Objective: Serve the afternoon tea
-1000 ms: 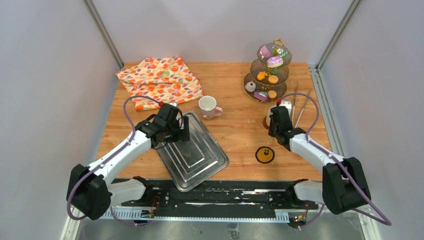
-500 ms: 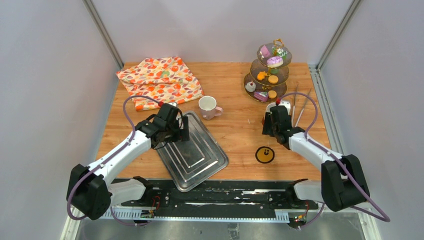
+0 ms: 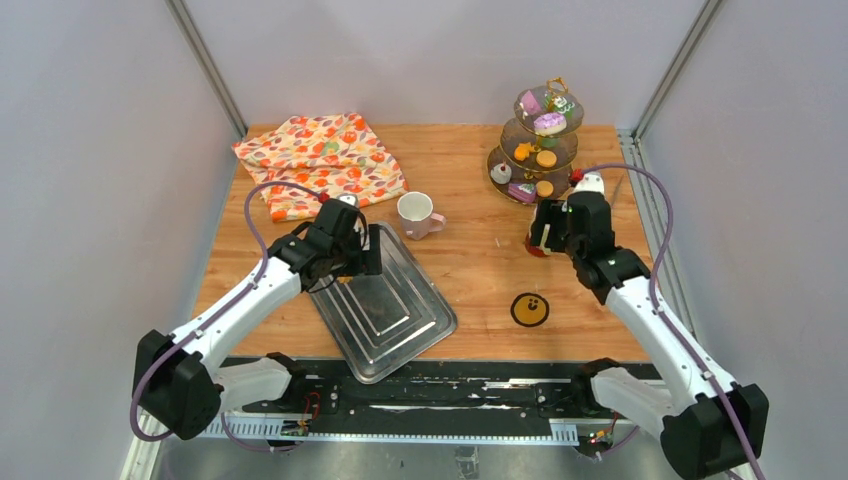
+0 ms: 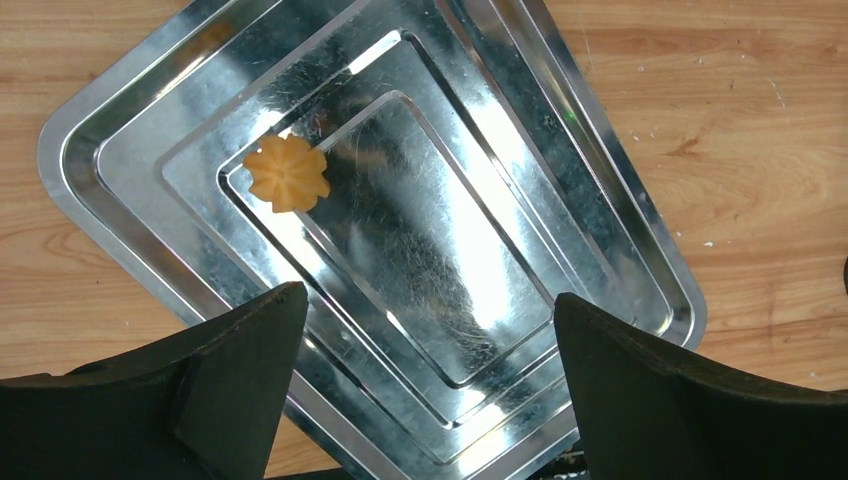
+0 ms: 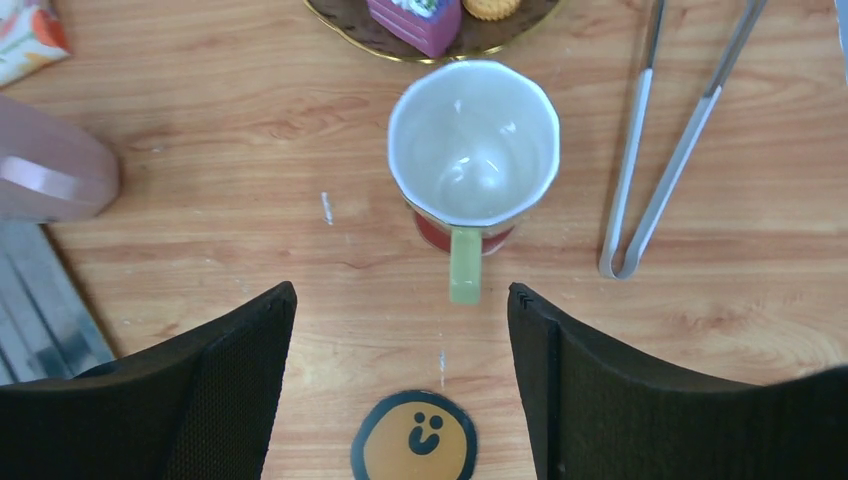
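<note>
A pale-green-handled mug stands upright on a red coaster, its handle toward my right gripper, which hangs open above and just short of it, holding nothing. One orange cookie lies on the steel tray. My left gripper hovers open over that tray. The pink mug stands beyond the tray. Other pastries sit on the three-tier stand, among them a purple cake. From above, my right gripper hides most of the green mug.
An orange smiley coaster lies on the wood near my right gripper. Metal tongs lie right of the green mug. An orange floral cloth is bunched at the back left. Grey walls close in the table.
My right gripper has opened from shut, let go of the green mug and lifted off it. The left arm has barely shifted.
</note>
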`<action>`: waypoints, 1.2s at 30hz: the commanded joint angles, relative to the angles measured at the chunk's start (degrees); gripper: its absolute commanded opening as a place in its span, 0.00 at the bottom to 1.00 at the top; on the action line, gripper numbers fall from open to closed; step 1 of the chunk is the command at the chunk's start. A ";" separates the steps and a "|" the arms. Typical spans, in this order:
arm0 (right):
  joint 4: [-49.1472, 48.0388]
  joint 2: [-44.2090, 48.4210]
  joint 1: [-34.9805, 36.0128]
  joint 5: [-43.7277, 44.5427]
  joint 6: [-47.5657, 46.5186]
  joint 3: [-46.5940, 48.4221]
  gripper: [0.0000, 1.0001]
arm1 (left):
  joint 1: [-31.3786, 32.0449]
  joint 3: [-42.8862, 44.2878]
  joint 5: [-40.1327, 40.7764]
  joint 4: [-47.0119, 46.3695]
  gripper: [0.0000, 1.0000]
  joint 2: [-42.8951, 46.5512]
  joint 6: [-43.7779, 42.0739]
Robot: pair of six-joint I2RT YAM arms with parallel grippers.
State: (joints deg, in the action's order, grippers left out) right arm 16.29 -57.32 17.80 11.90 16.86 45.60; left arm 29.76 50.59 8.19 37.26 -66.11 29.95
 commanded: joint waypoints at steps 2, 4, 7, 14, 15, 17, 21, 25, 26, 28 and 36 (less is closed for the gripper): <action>3.57 -1.52 5.74 -4.25 -3.63 6.34 0.76 | 0.48 1.68 1.76 -0.07 0.98 0.07 -0.14; 1.46 -4.23 12.75 -0.20 -7.50 7.90 0.76 | 0.49 1.26 3.01 -0.15 0.98 0.17 0.98; -1.64 -11.61 19.27 -1.11 -11.31 10.62 0.76 | 0.39 0.55 6.47 0.83 0.98 0.27 3.67; -1.64 -31.43 19.92 -19.39 -20.36 23.02 0.83 | -8.03 -0.55 1.36 3.38 0.98 0.52 5.46; -0.26 -34.14 19.84 -20.03 -21.89 25.42 0.84 | -8.69 -0.32 1.74 3.93 0.98 0.99 4.76; 1.30 -39.33 19.16 -21.92 -24.39 29.21 0.85 | -9.44 0.30 2.25 5.15 0.98 1.94 3.54; 1.85 -45.24 18.17 -25.92 -27.91 33.98 0.86 | -10.24 0.82 2.25 6.05 0.98 3.52 2.16; 0.74 -49.16 17.89 -26.89 -29.28 36.69 0.85 | -10.39 0.79 2.54 6.55 0.98 4.01 1.87; 0.41 -49.78 17.88 -27.29 -29.47 36.93 0.84 | -10.37 0.75 2.61 6.68 0.98 4.13 1.86; 0.25 -50.98 17.88 -27.75 -29.51 37.52 0.82 | -10.34 0.74 2.63 6.82 0.98 4.12 1.86; -3.54 -52.85 17.84 -27.85 -29.23 35.37 0.55 | -10.38 0.92 2.27 6.96 0.98 4.07 2.12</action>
State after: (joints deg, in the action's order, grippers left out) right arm 15.68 -108.90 36.62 -15.14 -11.79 81.32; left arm 19.66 50.65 10.52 43.83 -62.87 32.53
